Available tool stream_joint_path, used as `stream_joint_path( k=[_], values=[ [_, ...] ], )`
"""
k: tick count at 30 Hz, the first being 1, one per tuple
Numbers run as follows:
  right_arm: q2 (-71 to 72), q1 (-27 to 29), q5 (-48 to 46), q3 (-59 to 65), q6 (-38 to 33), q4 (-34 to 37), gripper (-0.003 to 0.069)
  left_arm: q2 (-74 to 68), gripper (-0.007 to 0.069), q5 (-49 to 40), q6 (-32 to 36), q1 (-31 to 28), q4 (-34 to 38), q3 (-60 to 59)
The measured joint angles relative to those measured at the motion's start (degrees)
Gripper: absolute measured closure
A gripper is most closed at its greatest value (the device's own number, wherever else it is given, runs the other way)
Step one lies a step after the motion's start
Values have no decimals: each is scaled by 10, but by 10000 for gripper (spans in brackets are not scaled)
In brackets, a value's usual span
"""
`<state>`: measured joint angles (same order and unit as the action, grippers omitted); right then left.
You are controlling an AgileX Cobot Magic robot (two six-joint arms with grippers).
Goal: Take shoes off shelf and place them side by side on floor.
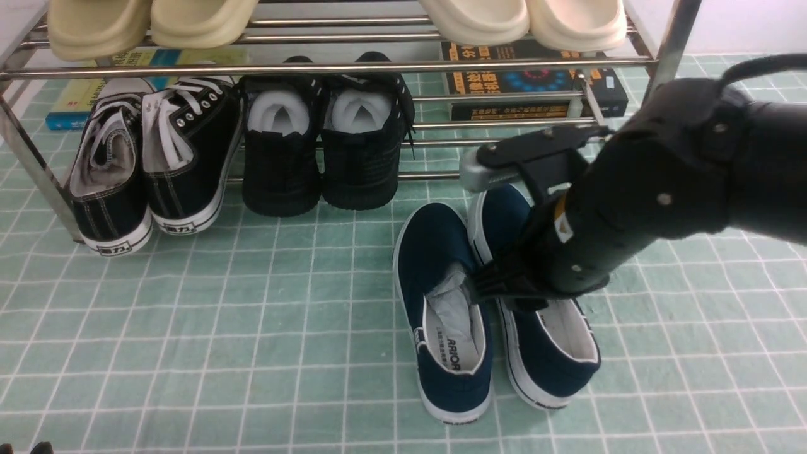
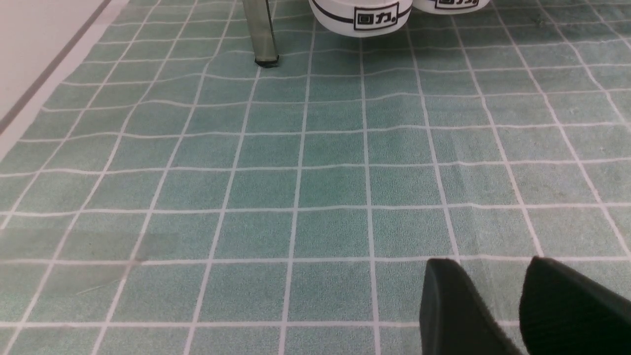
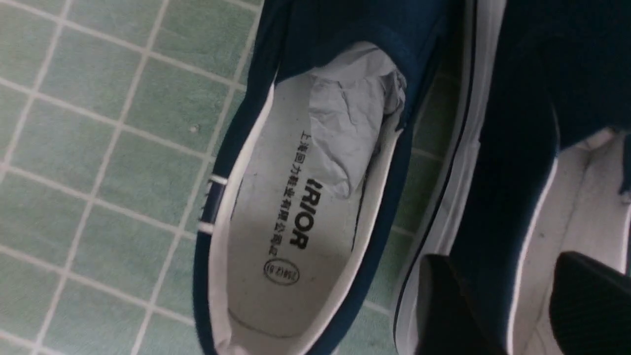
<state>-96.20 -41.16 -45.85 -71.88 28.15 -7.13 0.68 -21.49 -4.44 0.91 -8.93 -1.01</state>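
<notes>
**Navy slip-ons on the floor, right gripper at the right shoe**

Far left, the left gripper (image 2: 488, 264) hovers low over the floor (image 1: 252, 328), its jaws slightly parted with nothing between them. Behind, the shelf (image 1: 328, 66) carries cream slippers (image 1: 151, 22) on its upper bars. Under these, from left to right, are black lace-up sneakers (image 1: 151, 170), all-black shoes (image 1: 321, 157) and books (image 1: 529, 82). In front of the shelf, right of centre, the shoes (image 1: 441, 296) lie on the floor side by side, close together, toes toward the shelf. Crumpled paper (image 3: 350, 123) sits inside the left one. The right gripper (image 3: 503, 256) straddles the inner side wall of the right shoe (image 1: 555, 353). Its jaws stand apart, one finger outside the wall and one over the insole, with a gap showing beside the wall.
</notes>
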Motion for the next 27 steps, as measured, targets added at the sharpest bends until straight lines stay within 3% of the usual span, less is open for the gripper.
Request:
stream_joint_path(
  k=[4,9,12,15,18,27],
  values=[
    [-40,0,16,0,37,-45,284,0,382,0,0,0,0,0],
    [-60,0,25,0,72,-71,286,0,382,0,0,0,0,0],
    [-71,0,36,0,81,-79,330,0,382,0,0,0,0,0],
    [-78,0,44,0,82,-83,451,0,382,0,0,0,0,0],
    [-77,0,44,0,82,-88,622,0,382,0,0,0,0,0],
    [-43,0,-17,-8,82,-92,631,0,382,0,0,0,0,0]
  ],
)
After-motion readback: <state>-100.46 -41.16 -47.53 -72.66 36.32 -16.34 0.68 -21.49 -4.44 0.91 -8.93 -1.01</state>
